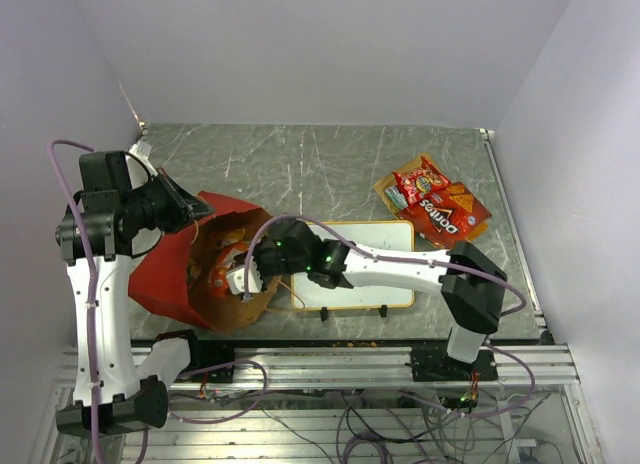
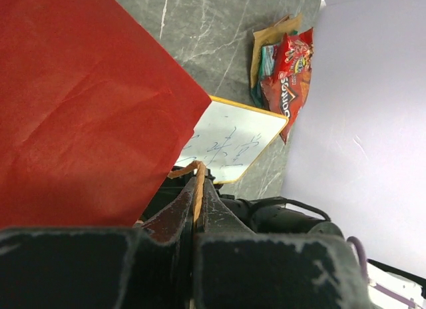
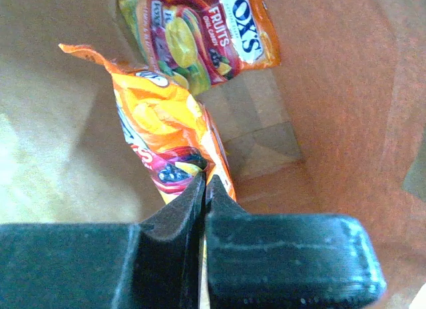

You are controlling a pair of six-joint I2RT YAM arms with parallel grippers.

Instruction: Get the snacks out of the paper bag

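The paper bag [image 1: 165,269] lies on its side at the left, red outside, brown inside, its mouth facing right. My left gripper [image 2: 198,189] is shut on the bag's thin brown handle [image 2: 198,179] and holds the mouth up. My right gripper [image 3: 205,182] reaches inside the bag [image 3: 346,109] and is shut on the edge of an orange snack packet [image 3: 160,122]. A second packet marked FOX'S FRUITS [image 3: 200,36] lies deeper in the bag. More snacks [image 1: 435,202], among them a red chips bag, lie in a pile at the table's back right.
A framed whiteboard [image 1: 365,274] with writing lies flat under the right arm, between the bag and the snack pile. White walls close in the table on three sides. The grey marble tabletop [image 1: 300,164] stretches behind the bag.
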